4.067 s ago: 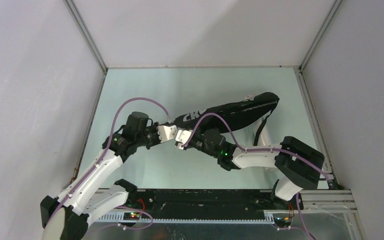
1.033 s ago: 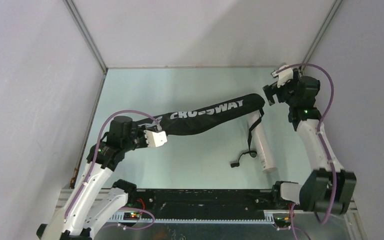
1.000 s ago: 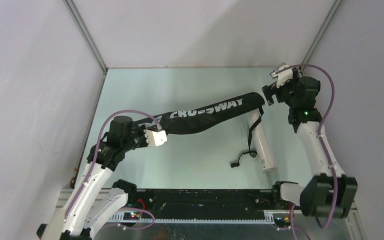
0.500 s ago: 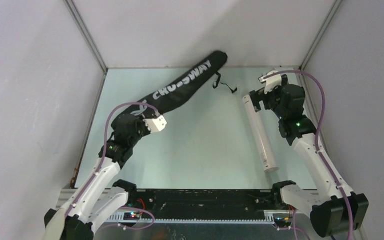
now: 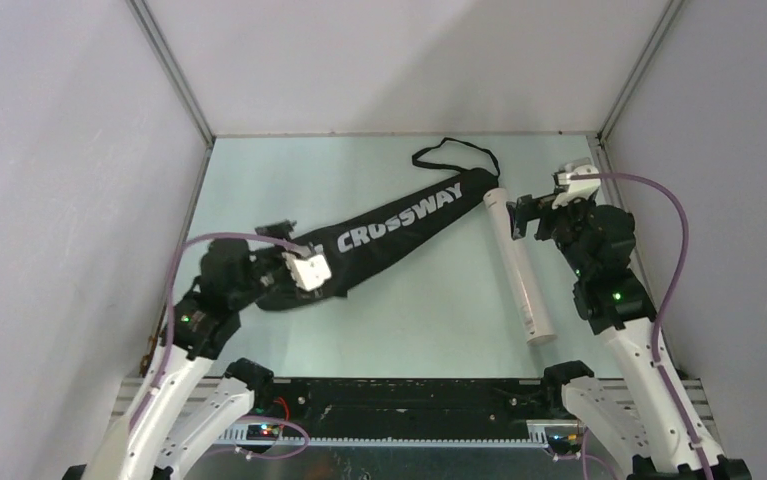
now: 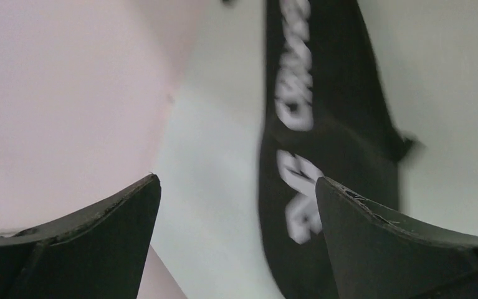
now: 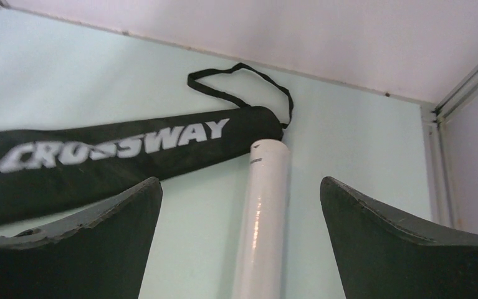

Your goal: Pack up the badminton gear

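Observation:
The black "CROSSWAY" racket bag lies flat and diagonal on the table, its strap loop at the far end. My left gripper hovers open over the bag's near end, and the bag shows under its right finger, nothing held. The long white tube lies to the right of the bag, its far end next to the bag's tip. My right gripper hangs open above that far end, with the tube running between its spread fingers and the bag at left.
Grey walls close in the pale green table on the left, back and right. A metal rail runs along the right edge close to my right arm. Both arm bases sit on the black bar at the near edge.
The left gripper has opened and let the bag go; the bag, raised toward the back wall half a second ago, now lies on the table. The right gripper has shifted far to the right.

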`<state>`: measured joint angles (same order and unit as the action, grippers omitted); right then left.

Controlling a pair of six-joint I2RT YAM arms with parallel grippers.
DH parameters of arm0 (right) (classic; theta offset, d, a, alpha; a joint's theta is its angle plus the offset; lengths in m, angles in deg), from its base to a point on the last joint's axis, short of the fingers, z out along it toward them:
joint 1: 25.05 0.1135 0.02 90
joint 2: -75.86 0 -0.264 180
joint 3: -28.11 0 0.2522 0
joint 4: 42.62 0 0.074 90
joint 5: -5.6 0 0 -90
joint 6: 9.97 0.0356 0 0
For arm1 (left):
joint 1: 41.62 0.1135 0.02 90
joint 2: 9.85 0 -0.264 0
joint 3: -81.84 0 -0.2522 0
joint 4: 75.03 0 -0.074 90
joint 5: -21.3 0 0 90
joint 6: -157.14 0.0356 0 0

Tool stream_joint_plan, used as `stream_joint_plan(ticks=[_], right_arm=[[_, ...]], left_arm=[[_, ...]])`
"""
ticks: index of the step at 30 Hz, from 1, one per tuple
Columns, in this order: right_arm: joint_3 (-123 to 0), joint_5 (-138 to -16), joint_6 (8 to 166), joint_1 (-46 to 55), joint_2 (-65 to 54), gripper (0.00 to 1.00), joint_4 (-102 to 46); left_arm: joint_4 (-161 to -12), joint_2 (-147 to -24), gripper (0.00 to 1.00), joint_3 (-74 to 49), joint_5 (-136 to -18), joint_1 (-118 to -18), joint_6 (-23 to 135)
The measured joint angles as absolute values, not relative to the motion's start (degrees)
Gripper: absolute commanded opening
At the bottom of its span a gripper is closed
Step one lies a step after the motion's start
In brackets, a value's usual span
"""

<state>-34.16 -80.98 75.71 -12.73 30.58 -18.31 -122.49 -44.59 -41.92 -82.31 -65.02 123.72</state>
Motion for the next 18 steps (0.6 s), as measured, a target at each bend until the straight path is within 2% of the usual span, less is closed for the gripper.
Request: stream_joint_plan(ticks=[6, 10, 12, 14, 18], right_arm=[[-34.2, -82.7, 84.8, -12.7, 33.8, 0.99, -14.9], [-34.1, -86.1, 89.2, -12.7, 33.7, 0.99, -11.1], [-33.8, -88.8, 91.4, -12.7, 33.7, 0.99, -8.7], [-32.8, -92.0, 93.5, -12.7, 34.2, 0.99, -6.9], [-28.1, -98.5, 97.2, -12.7, 37.4, 0.99, -4.3]], left_arm=[[-109.3, -50.4, 1.00, -24.7, -89.6, -65.7, 101.0], [-100.6, -58.9, 1.00, -11.2, -87.3, -69.3, 83.8], [-99.4, -62.5, 1.00, -5.8, -81.6, -70.1, 76.9], [-98.6, -64.7, 1.00, -4.6, -70.6, -70.3, 68.5], [-100.8, -65.4, 1.00, -14.7, -50.2, -70.3, 55.7]])
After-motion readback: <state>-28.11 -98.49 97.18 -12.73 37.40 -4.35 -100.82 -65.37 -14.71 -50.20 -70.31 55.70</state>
